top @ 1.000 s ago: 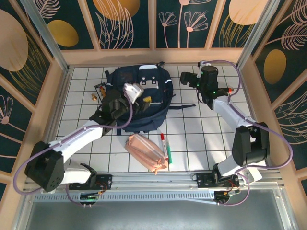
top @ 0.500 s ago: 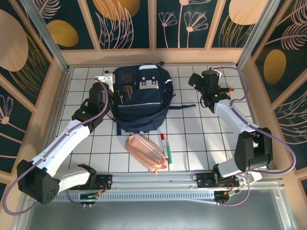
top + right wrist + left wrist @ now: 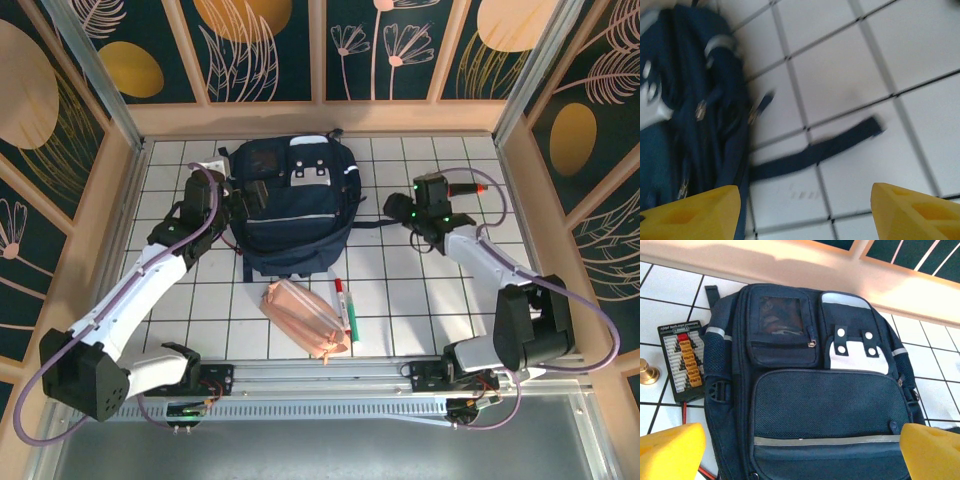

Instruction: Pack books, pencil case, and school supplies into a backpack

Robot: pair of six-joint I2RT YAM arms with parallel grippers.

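The dark navy backpack (image 3: 295, 205) lies flat at the back middle of the table, front pockets up. My left gripper (image 3: 243, 197) is at its left edge; in the left wrist view it stands open (image 3: 802, 452) over the backpack (image 3: 825, 405), with nothing between the fingers. My right gripper (image 3: 400, 208) is just off the bag's right side, open (image 3: 807, 210) above white tiles, with the backpack (image 3: 685, 125) to its left. The pink pencil case (image 3: 305, 318) and the red-capped marker (image 3: 345, 305) lie in front of the bag. The books are out of view.
A loose backpack strap (image 3: 815, 150) trails right across the tiles under my right gripper. A black card with orange pieces (image 3: 685, 362) and a small brass piece (image 3: 647, 372) lie left of the bag. Wooden walls (image 3: 320, 118) ring the table.
My left gripper has pulled back from over the backpack to its left edge and opened wide. My right gripper has come forward from the back right corner to the bag's right side.
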